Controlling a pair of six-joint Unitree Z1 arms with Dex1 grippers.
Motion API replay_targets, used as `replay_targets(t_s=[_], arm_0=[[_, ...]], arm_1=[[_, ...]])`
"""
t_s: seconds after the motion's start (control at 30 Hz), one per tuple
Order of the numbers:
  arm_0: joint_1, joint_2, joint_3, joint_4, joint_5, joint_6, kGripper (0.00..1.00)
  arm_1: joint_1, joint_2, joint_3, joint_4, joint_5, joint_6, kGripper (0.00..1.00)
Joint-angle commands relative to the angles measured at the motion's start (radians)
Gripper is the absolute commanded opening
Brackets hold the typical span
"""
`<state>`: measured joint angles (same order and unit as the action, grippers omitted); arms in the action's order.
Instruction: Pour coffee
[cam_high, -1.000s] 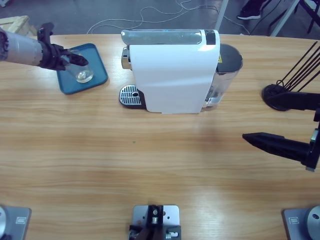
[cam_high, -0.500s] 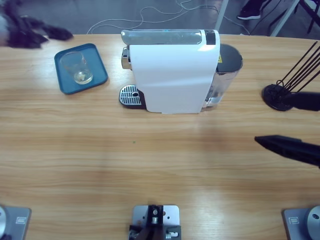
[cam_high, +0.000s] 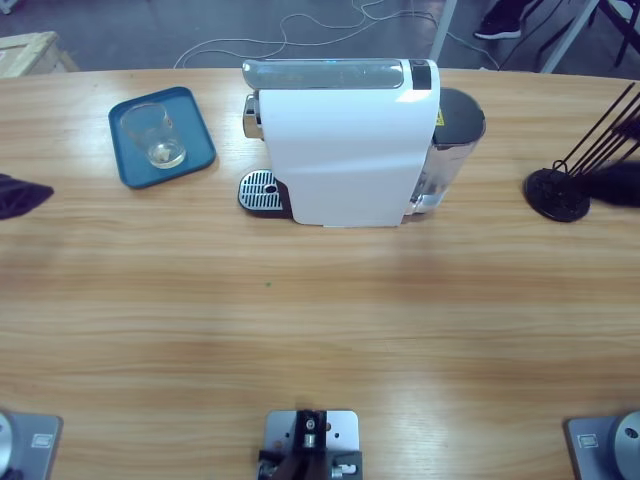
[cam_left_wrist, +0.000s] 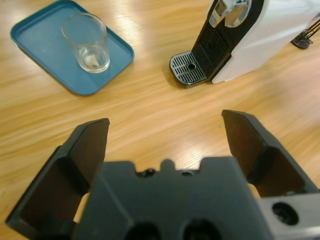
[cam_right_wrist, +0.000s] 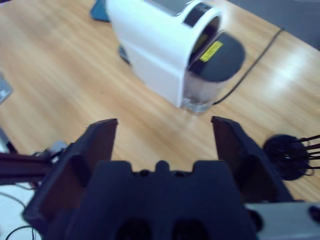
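Two grippers are both drawn back from the work, and both are empty. The left gripper (cam_left_wrist: 165, 145) shows its fingers spread wide, nothing between them, hanging over bare table (cam_high: 300, 330); the right gripper (cam_right_wrist: 162, 145) is likewise open and holds nothing.

The glass (cam_high: 152, 135) stands upright on the blue tray (cam_high: 200, 150) at the far left of the table, with only a thin film of coffee (cam_left_wrist: 92, 61) at its bottom. The coffee machine (cam_high: 345, 145) sits just right of the tray, its drip grate (cam_high: 260, 190) bare.

From the left fingers the glass lies ahead and to the left, well apart, its long axis vertical; the left arm is plainly the nearer one, so any pick-up would probably fall to it.

The left wrist view shows the machine's spout and the film of liquid in the glass; the high view makes the liquid hard to read. The right wrist view shows the machine's water tank (cam_right_wrist: 215, 65) and a black stand (cam_right_wrist: 290, 152) instead, not the glass.
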<state>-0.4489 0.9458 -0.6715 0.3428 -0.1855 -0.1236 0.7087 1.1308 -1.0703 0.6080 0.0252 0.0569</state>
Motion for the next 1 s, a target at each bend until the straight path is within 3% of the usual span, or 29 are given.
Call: replay_targets(t_s=[0.03, 0.17, 0.47, 1.0], arm_0=[[-0.01, -0.006, 0.052, -0.035, -0.029, 0.007, 0.977], [-0.01, -0.018, 0.066, -0.053, -0.028, 0.009, 0.977], [-0.01, -0.056, 0.078, -0.059, -0.039, 0.016, 0.968], [-0.01, -0.058, 0.078, -0.06, -0.046, 0.019, 0.967]], arm_1=[[-0.091, 0.296, -0.228, 0.115, 0.006, -0.06, 0.0], [-0.124, 0.438, -0.418, 0.207, 0.007, -0.078, 0.0], [-0.133, 0.862, -1.021, 0.586, -0.001, -0.106, 0.0], [-0.058, 0.959, -1.12, 0.654, -0.02, -0.081, 0.0]])
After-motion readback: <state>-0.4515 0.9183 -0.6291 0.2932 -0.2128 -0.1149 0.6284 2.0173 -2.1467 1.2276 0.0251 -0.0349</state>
